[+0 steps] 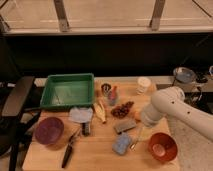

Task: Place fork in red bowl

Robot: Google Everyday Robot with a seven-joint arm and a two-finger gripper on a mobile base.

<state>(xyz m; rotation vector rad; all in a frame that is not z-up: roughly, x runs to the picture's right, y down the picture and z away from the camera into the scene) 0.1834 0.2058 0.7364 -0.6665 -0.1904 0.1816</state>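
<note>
The fork [135, 139] is slim and pale and lies on the wooden table between a blue sponge [121, 144] and the red bowl [162, 147]. The red bowl stands at the table's front right, glossy orange-red with a paler centre, and nothing shows inside it. My white arm reaches in from the right. Its gripper [143, 125] hangs low over the table, just above the far end of the fork and up-left of the red bowl. The arm's wrist hides much of the gripper.
A green tray [67, 91] stands at the back left, a maroon bowl [49, 130] at the front left. A black-handled tool [69, 149], pale cloth [80, 115], banana [101, 111], grapes [122, 109], grey block [124, 126] and white cup [143, 84] crowd the middle.
</note>
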